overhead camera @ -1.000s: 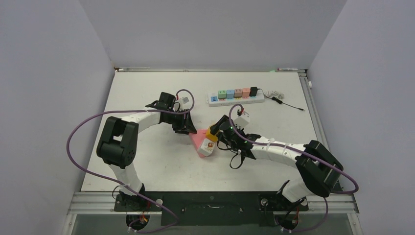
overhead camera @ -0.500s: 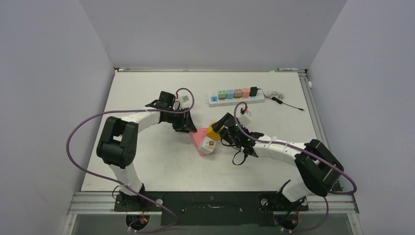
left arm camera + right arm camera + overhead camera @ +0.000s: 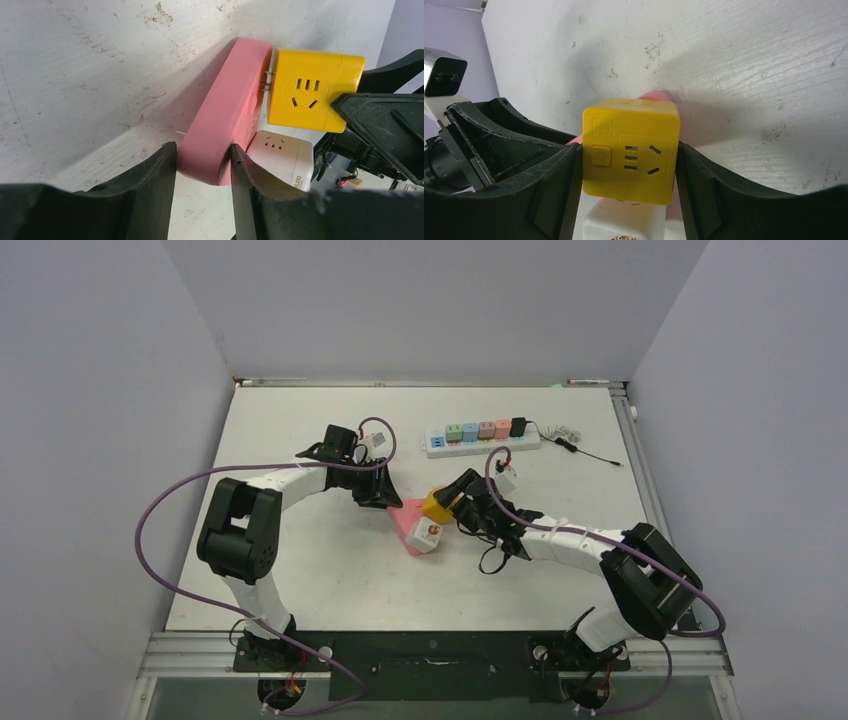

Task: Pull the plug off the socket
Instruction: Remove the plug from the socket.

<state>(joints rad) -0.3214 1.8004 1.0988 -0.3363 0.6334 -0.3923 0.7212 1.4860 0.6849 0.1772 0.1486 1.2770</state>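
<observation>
The pink socket (image 3: 404,524) is found near the middle of the counter (image 3: 300,570). Its long axis runs from the far-left toward the near-right, and it is tipped onto a narrow side, so that its face is turned toward the right edge. Its far end is clamped between the fingers of the left tool (image 3: 392,504).

The yellow plug (image 3: 436,506), a cube, is set against that face at the far end. Its pins are pointed at the socket, and in the left wrist view a short bare length of pin is seen bridging a narrow gap between plug (image 3: 310,90) and socket (image 3: 225,130). The plug (image 3: 630,157) is gripped on two opposite sides by the right tool (image 3: 629,165).

On the plug's outer face a button marked with a power symbol is seen beside a set of outlet slots. A white cube (image 3: 425,536) is plugged in just nearer along the socket. It carries a round sticker and dark lettering, both too small to be read.

A white strip (image 3: 483,437) loaded with coloured cubes is laid near the far edge, with a black cable (image 3: 585,450) trailing toward the right edge.
</observation>
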